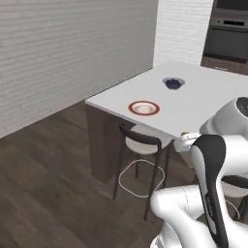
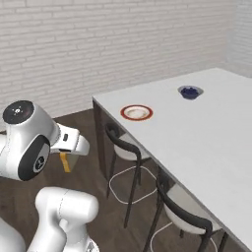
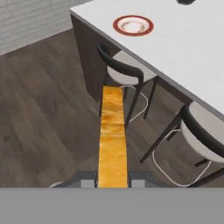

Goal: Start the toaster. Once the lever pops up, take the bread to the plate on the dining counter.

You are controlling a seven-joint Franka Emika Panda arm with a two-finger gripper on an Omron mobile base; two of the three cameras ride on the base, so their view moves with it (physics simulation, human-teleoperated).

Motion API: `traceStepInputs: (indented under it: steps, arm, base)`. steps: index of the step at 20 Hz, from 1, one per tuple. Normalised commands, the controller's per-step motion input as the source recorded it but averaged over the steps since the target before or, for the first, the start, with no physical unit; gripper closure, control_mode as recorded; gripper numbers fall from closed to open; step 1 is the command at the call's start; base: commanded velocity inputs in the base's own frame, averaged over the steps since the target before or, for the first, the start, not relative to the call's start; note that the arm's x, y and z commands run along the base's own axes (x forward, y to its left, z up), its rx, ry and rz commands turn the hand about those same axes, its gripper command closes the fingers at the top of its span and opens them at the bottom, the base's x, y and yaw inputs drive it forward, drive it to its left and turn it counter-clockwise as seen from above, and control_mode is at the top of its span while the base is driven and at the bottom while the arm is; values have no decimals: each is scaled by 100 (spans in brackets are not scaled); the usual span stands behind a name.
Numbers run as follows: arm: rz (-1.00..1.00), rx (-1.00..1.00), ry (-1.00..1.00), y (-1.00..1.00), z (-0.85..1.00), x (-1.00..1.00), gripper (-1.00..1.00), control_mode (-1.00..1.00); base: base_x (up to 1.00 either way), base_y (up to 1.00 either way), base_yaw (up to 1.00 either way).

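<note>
1. While the arm hangs out over the wooden floor short of the island, the gripper (image 3: 113,181) has its two fingers clamped on the bread (image 3: 113,140), which shows edge-on in the hand view as a long golden strip rising from between the tips
2. From the right base view the same slice (image 2: 65,161) peeks out as a small orange-tan sliver below the white hand, off the near corner of the dining counter (image 2: 211,142) and apart from it
3. On that plain white top sits the plate (image 1: 144,108), red rim and white centre, close to the corner nearest the brick wall, with nothing on it
4. Farther along the top, well apart from the plate, stands a small grey bowl (image 1: 173,83) with dark blue contents
5. Tucked under the counter's long edge is a chair (image 1: 141,145) with a dark curved back and pale seat; a second chair (image 2: 189,211) of the same kind stands beside it
6. At the far end of the room, dark ovens (image 1: 228,30) are built into the wall
</note>
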Motion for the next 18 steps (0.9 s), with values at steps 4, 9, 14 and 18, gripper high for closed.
traceStepInputs:
  steps: [4, 9, 14, 18]
  arm:
    - [0, 0, 0, 0, 0, 0, 100, 100]
    - [0, 0, 0, 0, 0, 0, 100, 100]
    - [0, 0, 0, 0, 0, 0, 100, 100]
    - [0, 0, 0, 0, 0, 0, 100, 100]
  base:
    - [62, 79, -45]
    - [39, 93, -44]
    - [30, 95, -42]
    - [52, 59, -47]
